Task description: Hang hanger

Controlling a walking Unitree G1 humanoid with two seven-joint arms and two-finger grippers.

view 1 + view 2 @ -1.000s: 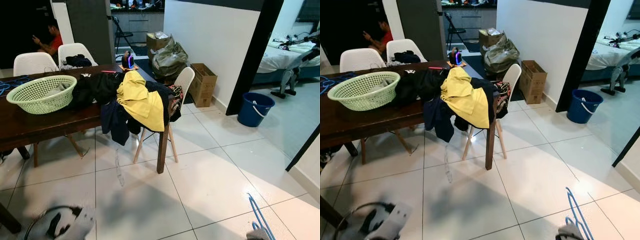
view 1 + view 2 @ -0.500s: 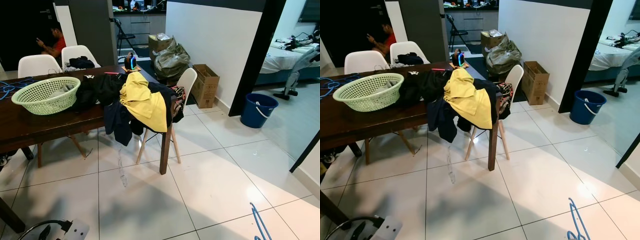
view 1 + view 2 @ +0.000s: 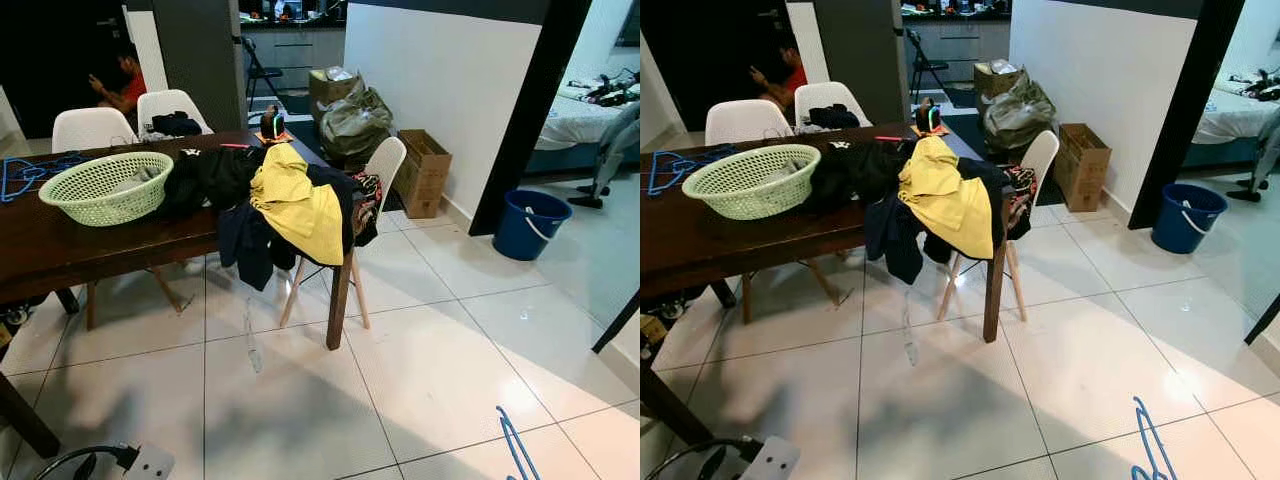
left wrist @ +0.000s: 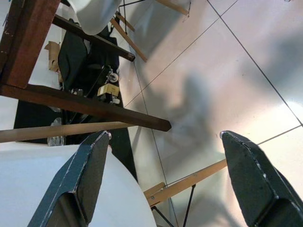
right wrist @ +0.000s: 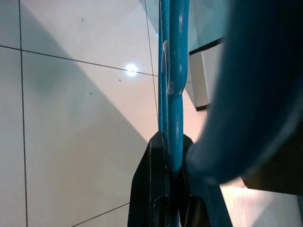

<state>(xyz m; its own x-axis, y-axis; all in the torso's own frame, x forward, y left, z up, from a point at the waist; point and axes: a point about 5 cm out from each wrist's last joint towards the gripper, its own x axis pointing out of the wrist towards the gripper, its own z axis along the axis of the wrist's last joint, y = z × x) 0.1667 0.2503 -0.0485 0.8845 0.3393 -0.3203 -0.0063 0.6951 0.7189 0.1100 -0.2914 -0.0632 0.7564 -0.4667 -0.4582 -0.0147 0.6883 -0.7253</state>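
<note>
The left gripper [image 4: 163,142] is hanging with fingers spread wide over floor tiles beside a dark wooden table [image 3: 60,255] carrying a green basket [image 3: 105,185], while the right gripper [image 5: 168,189] is clamping the blue hanger [image 5: 171,71] low at the right.

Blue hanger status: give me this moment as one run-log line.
right gripper: shut on blue hanger | left gripper: open, idle by chair | pile of clothes on table

Glossy blue plastic hanger [image 5: 170,71], glossy floor tiles [image 3: 420,370], dark wooden table [image 3: 60,250].
</note>
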